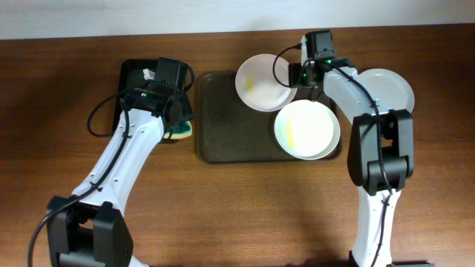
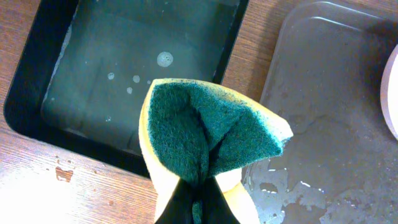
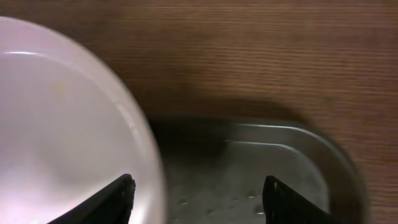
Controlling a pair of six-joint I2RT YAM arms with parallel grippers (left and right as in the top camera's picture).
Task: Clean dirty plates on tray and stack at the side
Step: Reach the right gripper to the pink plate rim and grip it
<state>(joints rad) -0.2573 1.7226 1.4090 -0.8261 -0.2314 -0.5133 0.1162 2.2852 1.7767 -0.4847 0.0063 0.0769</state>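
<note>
The brown tray (image 1: pixel 223 119) sits in the middle of the worktop (image 1: pixel 245 208), close to its far edge. Two white plates lie on the tray's right side: the far plate (image 1: pixel 260 85) and the near plate (image 1: pixel 306 130), both with yellow smears. The third plate (image 1: pixel 390 85) rests on the worktop just beside the tray, toward the right edge. The right claw (image 3: pixel 196 193) is spread wide over the far plate's rim. The left claw (image 2: pixel 198 193) pinches a yellow and green sponge (image 2: pixel 205 130) above the gap between the black tray (image 1: pixel 132 78) of water and the brown tray.
</note>
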